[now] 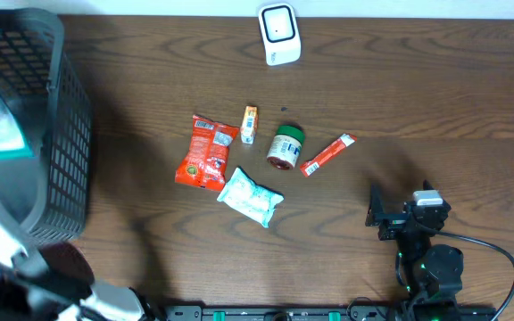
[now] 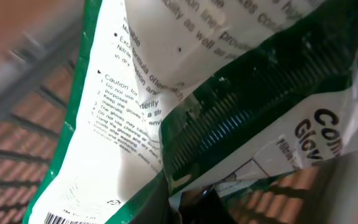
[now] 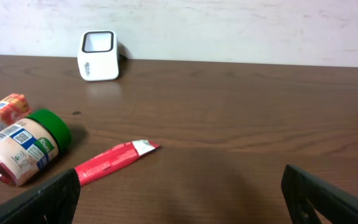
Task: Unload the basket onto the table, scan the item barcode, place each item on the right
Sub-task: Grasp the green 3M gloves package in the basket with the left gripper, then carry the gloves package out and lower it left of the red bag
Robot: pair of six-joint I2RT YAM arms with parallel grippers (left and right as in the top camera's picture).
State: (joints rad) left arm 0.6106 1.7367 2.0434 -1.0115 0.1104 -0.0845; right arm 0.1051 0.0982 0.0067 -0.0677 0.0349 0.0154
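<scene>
One packet (image 2: pixel 135 93): green and white, barcode at its lower corner, held over the basket (image 1: pixel 61 134) at the tabletop's left edge.
Left gripper (image 2: pixel 219 140): clamped on the packet.
Right gripper (image 3: pixel 179 202): fingers wide apart, holding nothing, near the front right corner.
Scanner (image 1: pixel 279 34): far edge.

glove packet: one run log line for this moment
item: glove packet | left tool: shut on it, at basket | right tool: open, empty | scanner: untouched
</scene>
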